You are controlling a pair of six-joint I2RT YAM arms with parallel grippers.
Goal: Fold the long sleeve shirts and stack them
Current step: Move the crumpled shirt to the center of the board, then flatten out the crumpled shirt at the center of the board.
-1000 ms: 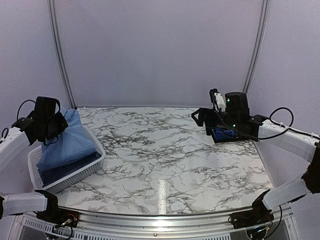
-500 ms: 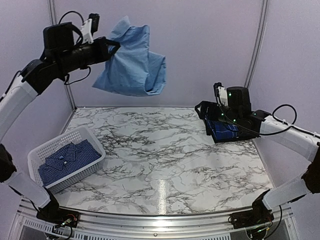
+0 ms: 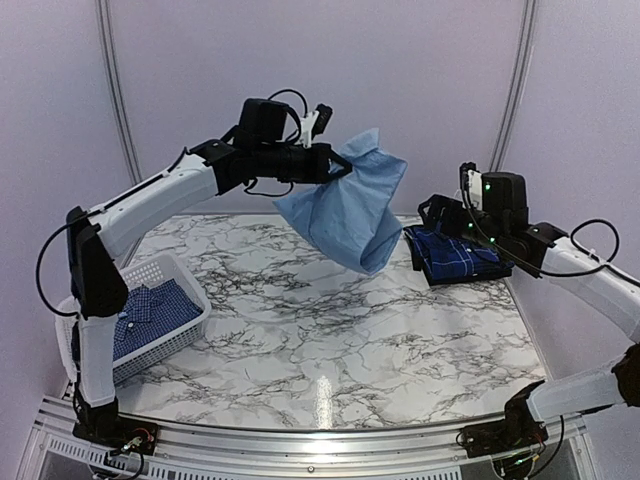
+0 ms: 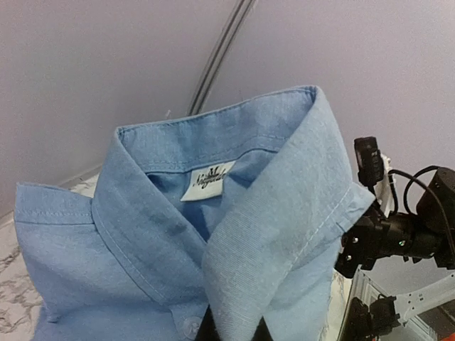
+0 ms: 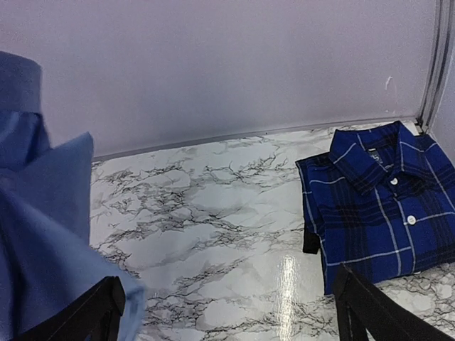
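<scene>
**Light blue shirt held in the air, two others lying to either side**

At the far left a white plastic mesh basket (image 3: 192, 300) sits on the grey-veined marble-look table (image 3: 330, 330). A small blue-and-white check shirt (image 3: 150, 305) lies inside it, collar up.

The left arm reaches high over the basket and out toward the middle of the table. The left gripper (image 3: 335, 166) is pinched tight on the plain light blue collared shirt (image 3: 350, 215), gripping it just under the collar. The wrist view shows the collar standing up with its white label (image 4: 206, 182) facing the camera. The shirt hangs bunched and loose, off the table, above its back middle. Hanging there, it sits between the two arms and fills the left edge of the right wrist view.

Further right, a dark navy plaid shirt (image 3: 455, 255) lies folded on the table near the back right corner, collar and white buttons on top.

The right gripper (image 3: 432, 218) hovers above the near edge of that shirt. Its jaws are spread wide, holding nothing and touching nothing.
</scene>
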